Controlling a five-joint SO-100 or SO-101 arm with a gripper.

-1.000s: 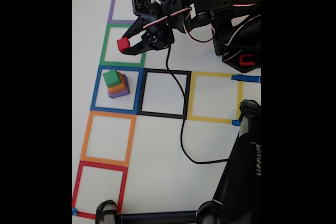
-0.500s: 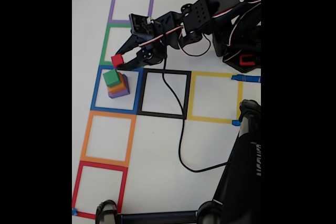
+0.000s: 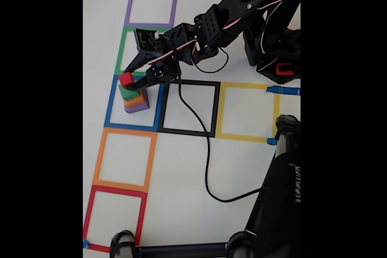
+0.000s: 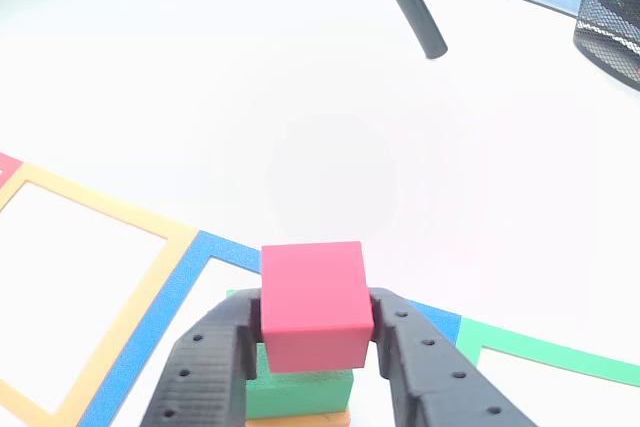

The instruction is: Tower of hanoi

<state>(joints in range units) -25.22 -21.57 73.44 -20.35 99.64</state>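
Gripper point(image 4: 312, 339) clamps red cube point(image 4: 315, 305) just above green cube point(image 4: 300, 393) atop stack. Final placement step; next: lower squarely, release.

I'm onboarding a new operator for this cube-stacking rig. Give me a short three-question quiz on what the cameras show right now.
1. True or false: the gripper is shut on the red cube.
2. In the fixed view, the stack stands inside which tape square? A) orange B) blue C) black
3. Fill in: directly under the red cube in the other view is the ____ cube.

Key:
1. True; both fingers press its sides.
2. B, the blue tape square, where the purple cube, orange cube and green cube are stacked.
3. Green.
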